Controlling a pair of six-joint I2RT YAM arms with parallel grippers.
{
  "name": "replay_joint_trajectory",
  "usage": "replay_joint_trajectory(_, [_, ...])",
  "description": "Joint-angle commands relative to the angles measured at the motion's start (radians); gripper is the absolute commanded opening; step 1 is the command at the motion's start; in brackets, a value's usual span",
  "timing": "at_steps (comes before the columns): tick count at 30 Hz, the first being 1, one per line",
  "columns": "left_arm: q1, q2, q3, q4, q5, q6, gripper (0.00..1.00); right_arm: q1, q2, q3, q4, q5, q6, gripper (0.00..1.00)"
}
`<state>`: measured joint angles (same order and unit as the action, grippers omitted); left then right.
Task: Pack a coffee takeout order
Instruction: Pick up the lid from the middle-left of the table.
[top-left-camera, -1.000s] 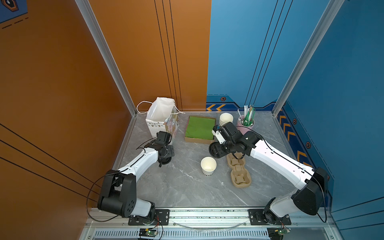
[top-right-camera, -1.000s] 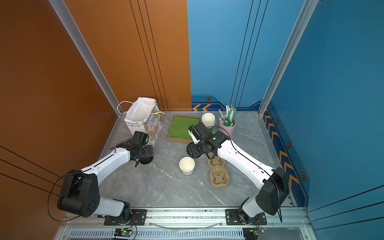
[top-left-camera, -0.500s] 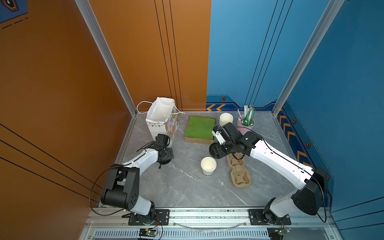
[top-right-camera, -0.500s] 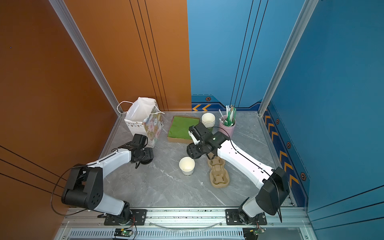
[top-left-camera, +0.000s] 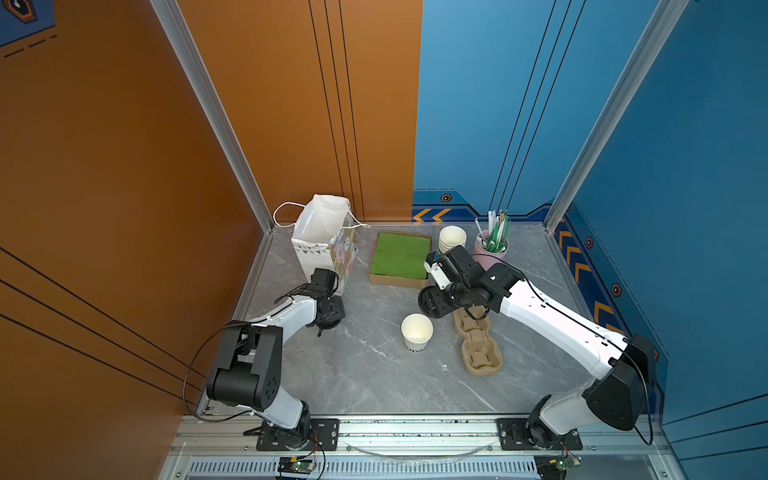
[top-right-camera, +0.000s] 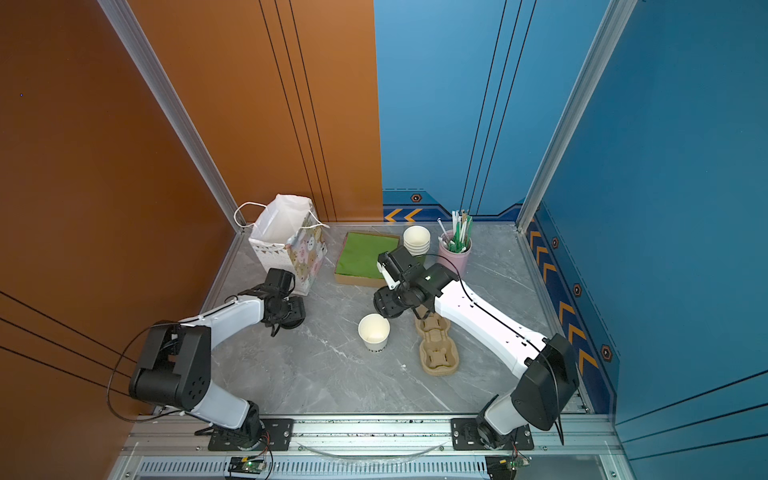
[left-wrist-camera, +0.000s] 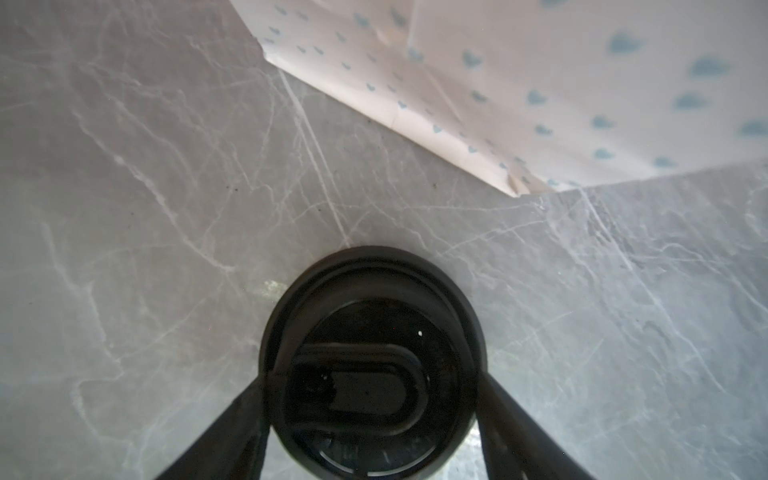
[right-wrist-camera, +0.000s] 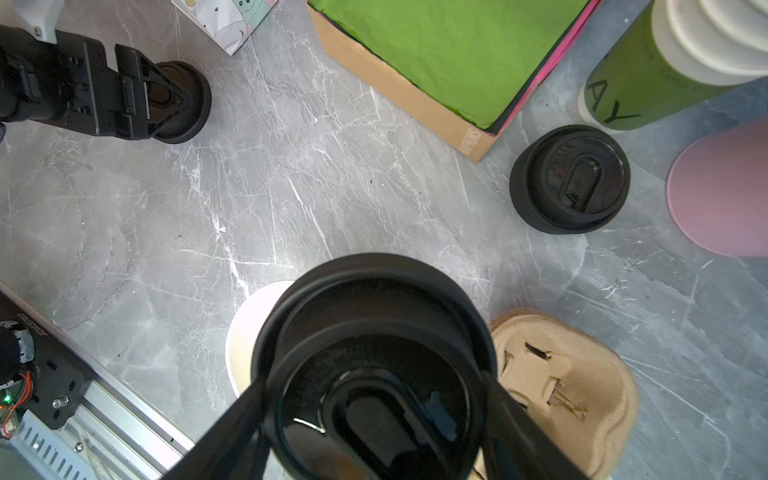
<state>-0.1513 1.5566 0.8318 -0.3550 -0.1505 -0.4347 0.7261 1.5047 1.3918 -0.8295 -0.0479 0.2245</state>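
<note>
My left arm (top-left-camera: 291, 318) has swung at the shoulder since a second ago. My left fingers (left-wrist-camera: 226, 428) have narrowed around a black lid (left-wrist-camera: 370, 361) lying on the table (top-left-camera: 365, 374) beside the gift bag (top-left-camera: 324, 245); whether they clamp it I cannot tell. My right fingers (right-wrist-camera: 232, 428) stay clenched on a second black lid (right-wrist-camera: 374, 316), partly over the white cup (top-left-camera: 417, 332).

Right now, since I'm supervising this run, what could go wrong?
The black lid in the right gripper hangs off-centre of the white paper cup; pressing down may tip the cup or seat crooked. The left gripper straddles a second lid close beside the gift bag, which the arm might nudge.
</note>
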Motion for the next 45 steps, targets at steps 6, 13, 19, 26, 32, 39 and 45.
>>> replay_joint_trajectory(6, [0.010, 0.034, -0.006, 0.002, 0.035, 0.007, 0.75, -0.005, -0.026, -0.015, -0.002, 0.005, 0.003, 0.73])
replay_joint_trajectory(13, [0.014, 0.047, -0.010, 0.001, 0.042, 0.002, 0.75, -0.005, -0.024, -0.017, -0.002, 0.006, 0.002, 0.73])
replay_joint_trajectory(19, [0.015, 0.040, -0.014, 0.001, 0.055, 0.001, 0.72, -0.007, -0.026, -0.017, -0.002, 0.006, 0.000, 0.73])
replay_joint_trajectory(26, [0.013, -0.047, -0.028, -0.011, 0.083, -0.005, 0.67, -0.008, -0.035, -0.017, -0.001, 0.006, 0.000, 0.73])
replay_joint_trajectory(32, [-0.010, -0.142, -0.040, -0.035, 0.128, -0.024, 0.65, -0.016, -0.052, -0.019, -0.002, 0.008, 0.001, 0.73])
replay_joint_trajectory(39, [-0.114, -0.229, -0.002, -0.036, 0.153, -0.048, 0.65, -0.063, -0.094, -0.043, -0.002, 0.014, 0.000, 0.73])
replay_joint_trajectory(45, [-0.235, -0.207, 0.102, -0.035, 0.136, -0.077, 0.64, -0.115, -0.150, -0.086, -0.003, 0.015, 0.002, 0.74])
